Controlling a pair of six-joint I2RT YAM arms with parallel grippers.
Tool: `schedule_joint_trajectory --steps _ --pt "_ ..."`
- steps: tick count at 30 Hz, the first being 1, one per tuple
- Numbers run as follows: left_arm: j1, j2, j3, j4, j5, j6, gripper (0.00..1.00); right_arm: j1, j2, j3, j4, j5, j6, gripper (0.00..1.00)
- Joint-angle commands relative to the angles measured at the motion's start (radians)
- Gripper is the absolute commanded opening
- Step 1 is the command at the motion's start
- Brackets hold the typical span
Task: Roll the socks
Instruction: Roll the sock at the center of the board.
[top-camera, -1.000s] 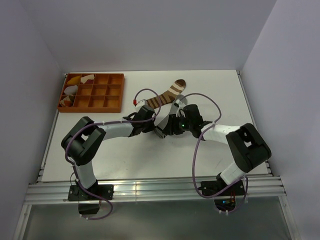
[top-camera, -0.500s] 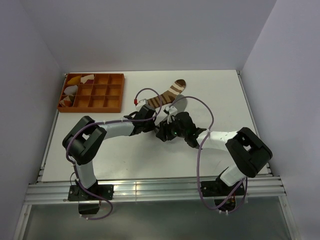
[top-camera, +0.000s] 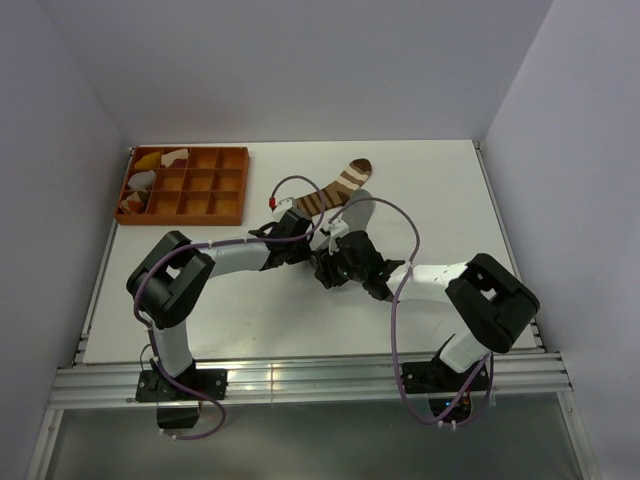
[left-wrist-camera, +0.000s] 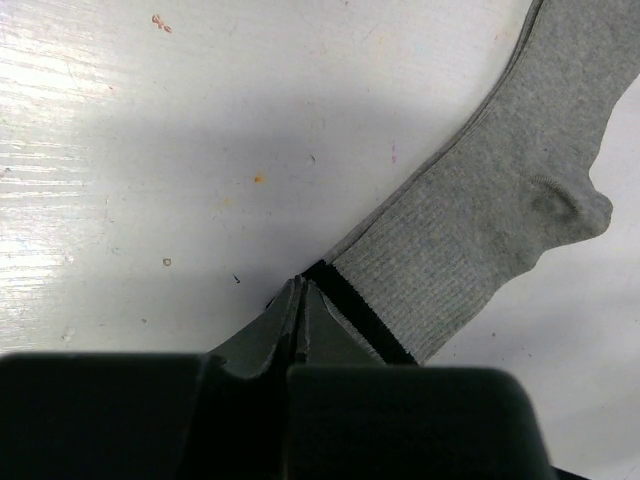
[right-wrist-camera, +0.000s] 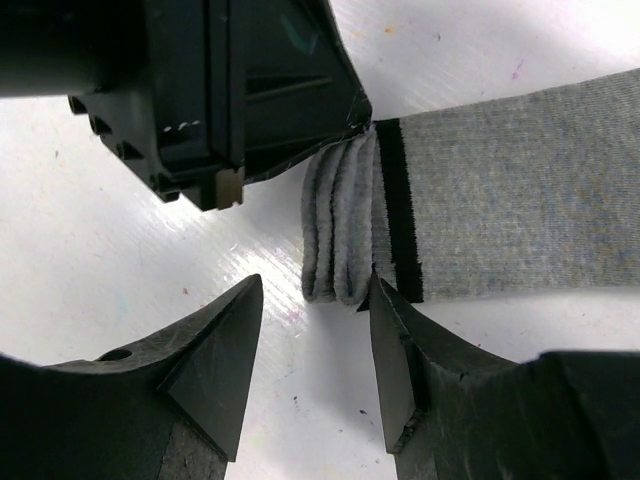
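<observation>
Left gripper (left-wrist-camera: 301, 283) jaws are pressed fully together, their tips pinching one corner of the grey sock (left-wrist-camera: 500, 230) at its cuff. Right gripper (right-wrist-camera: 315, 285) jaws stand wide apart and hold nothing. They straddle the cuff's opposite edge, one finger (right-wrist-camera: 385, 310) touching the fabric just under the black stripe (right-wrist-camera: 395, 200) and the other clear of it on the bare table (top-camera: 440, 190).

From the pinched corner the sock's long axis runs straight away from the left tips, flat on the table, with the heel bump (left-wrist-camera: 590, 205) off to one side. The knit is soft marled grey, finely ribbed near the cuff. Between the open right jaws the cuff is turned over into a few rounded, stacked folds (right-wrist-camera: 335, 220).

Beyond both grippers lies the brown sock (top-camera: 335, 190), banded white, set diagonally with its rounded toe pointing away.
</observation>
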Motion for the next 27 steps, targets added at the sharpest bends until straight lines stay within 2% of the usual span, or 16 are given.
schedule_joint_trajectory --steps 1,9,12,18,20,23,26,27 --pt "-0.008 0.027 0.011 -0.061 0.013 0.022 0.02 0.022 0.011 0.037 0.007 0.049 -0.031 0.54" --pt "-0.01 0.024 0.006 -0.058 0.016 0.017 0.01 0.036 0.066 0.079 -0.027 0.079 -0.026 0.47" --pt "-0.008 0.027 0.006 -0.056 0.016 0.014 0.01 0.036 0.072 0.083 -0.03 0.09 -0.017 0.37" --pt "-0.01 0.021 0.006 -0.059 0.016 0.011 0.01 0.031 0.084 0.097 -0.05 0.084 0.003 0.05" --pt "-0.01 0.01 0.003 -0.058 0.007 0.009 0.01 0.019 0.084 0.099 -0.056 0.046 0.018 0.0" --pt "-0.008 -0.017 -0.015 -0.044 -0.01 0.0 0.05 -0.051 0.084 0.092 -0.054 -0.084 0.11 0.0" --pt "-0.008 -0.056 -0.038 -0.015 -0.019 -0.011 0.12 -0.139 0.107 0.089 -0.045 -0.229 0.189 0.0" --pt "-0.007 -0.066 -0.043 0.001 -0.024 -0.014 0.17 -0.157 0.116 0.086 -0.039 -0.264 0.207 0.0"
